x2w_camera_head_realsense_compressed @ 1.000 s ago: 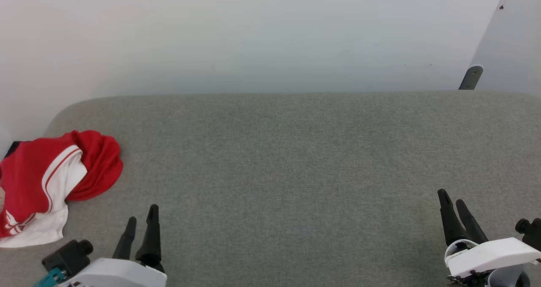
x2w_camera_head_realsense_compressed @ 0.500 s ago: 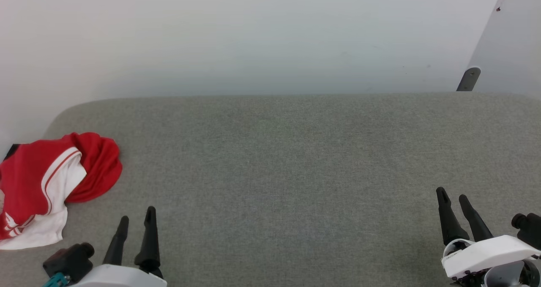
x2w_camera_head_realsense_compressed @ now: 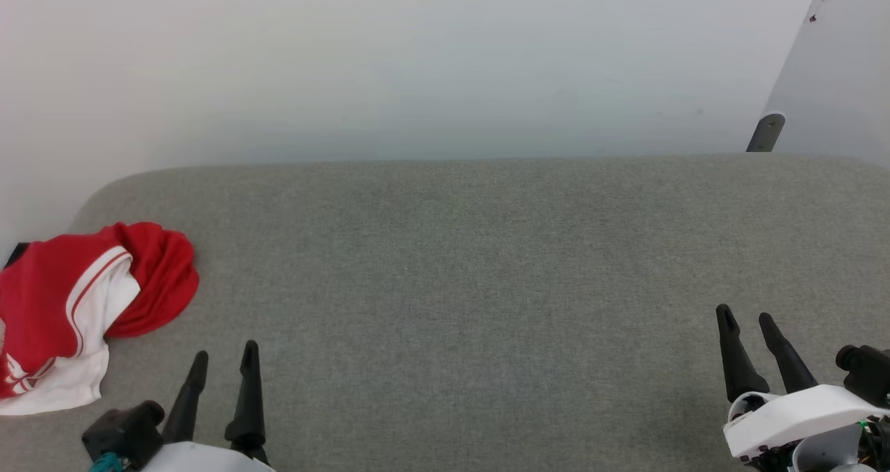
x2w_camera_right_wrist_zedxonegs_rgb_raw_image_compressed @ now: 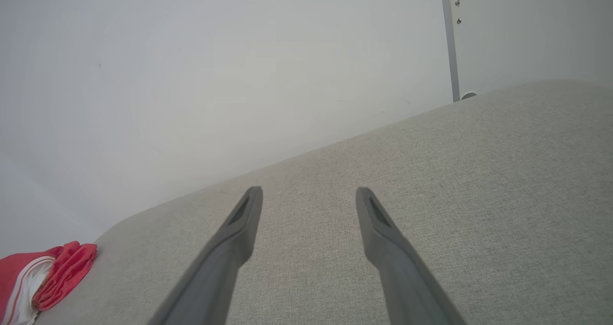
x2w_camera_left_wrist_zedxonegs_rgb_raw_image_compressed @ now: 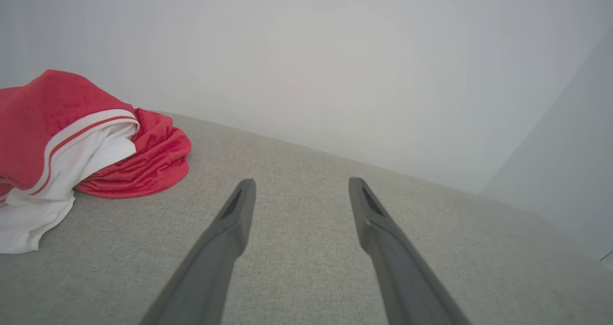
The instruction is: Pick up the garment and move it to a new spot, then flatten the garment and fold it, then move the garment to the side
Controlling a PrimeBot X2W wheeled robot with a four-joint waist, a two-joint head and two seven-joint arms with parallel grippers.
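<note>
Head view: right claw (x2w_camera_head_realsense_compressed: 744, 313) seemingly wider now.

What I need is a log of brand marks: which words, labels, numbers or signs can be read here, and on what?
No text can be read anywhere.
Small dark print on the white casing behind the right hand: too small to read.
White marks on the red of the garment, at the head view's left edge: cut off, not legible as letters.
</note>
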